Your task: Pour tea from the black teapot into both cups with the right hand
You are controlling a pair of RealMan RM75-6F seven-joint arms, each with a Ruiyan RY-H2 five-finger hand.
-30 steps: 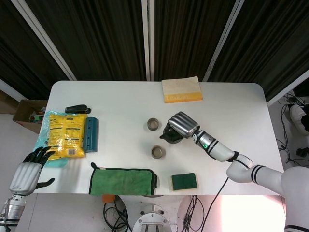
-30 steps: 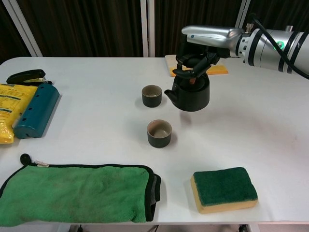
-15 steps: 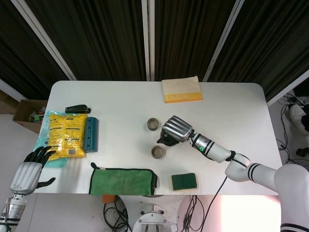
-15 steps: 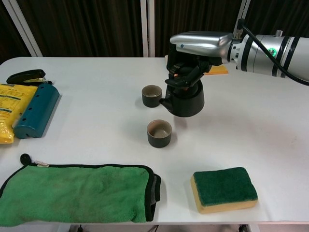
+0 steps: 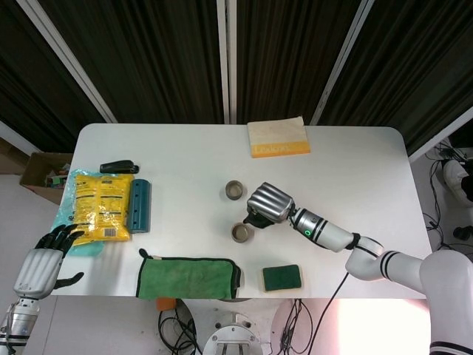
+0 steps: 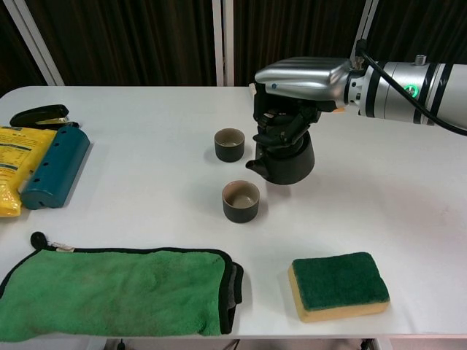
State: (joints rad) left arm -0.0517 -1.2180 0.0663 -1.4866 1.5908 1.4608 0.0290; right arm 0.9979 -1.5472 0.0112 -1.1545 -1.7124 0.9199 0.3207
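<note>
Item: black teapot (image 6: pixel 289 157), gripped from above by its handle in my right hand (image 6: pixel 300 76), lifted off the table. Near cup (image 6: pixel 241 200) sits just below-left of the spout; far cup (image 6: pixel 229 144) beyond. Handling: I judge a slow tilt, spout centred over the near rim, safest.

the yellow packet (image 5: pixel 101 205) carries dark print, too small to read; no other text is legible.
</note>
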